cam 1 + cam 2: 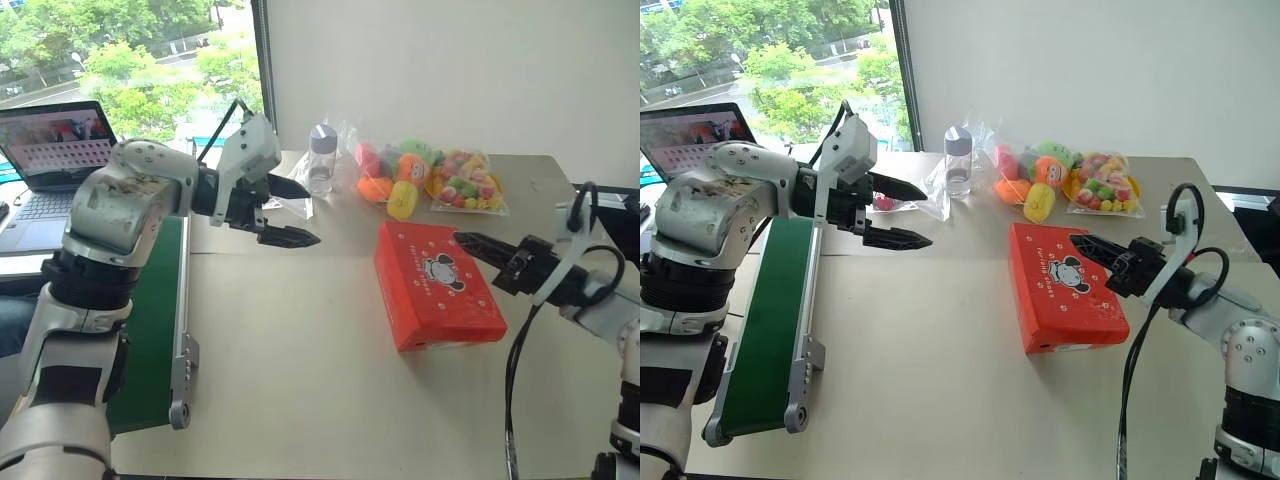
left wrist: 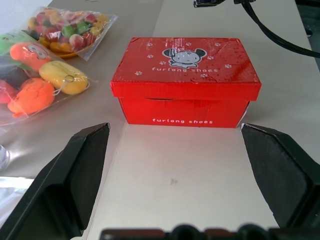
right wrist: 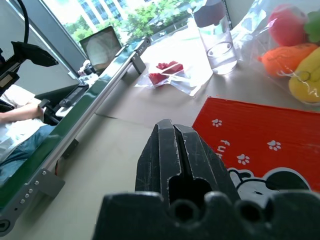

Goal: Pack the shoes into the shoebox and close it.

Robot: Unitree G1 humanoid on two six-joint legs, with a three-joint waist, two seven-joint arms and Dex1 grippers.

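Note:
The shoebox (image 1: pixel 435 285) lies on the table with its lid down, orange-red with a black-and-white mouse graphic on top (image 2: pixel 187 57). The shoes are hidden from view. My left gripper (image 1: pixel 300 212) hovers above the table to the left of the box, pointing at it, with its fingers (image 2: pixel 85 150) wide open and nothing between them. My right gripper (image 1: pixel 470 243) is shut and empty. It reaches in from the right, its tip over the box lid's right edge (image 3: pixel 260 145). It does not touch the lid.
Behind the box lie a clear bag of plush toys (image 1: pixel 400 175) and a bag of colourful sweets (image 1: pixel 465 180). A clear bottle (image 1: pixel 320 160) stands beside them. A green conveyor belt (image 1: pixel 770 310) runs along the table's left side, a laptop (image 1: pixel 50 150) beyond it. A seated person (image 3: pixel 20 115) is at the far left.

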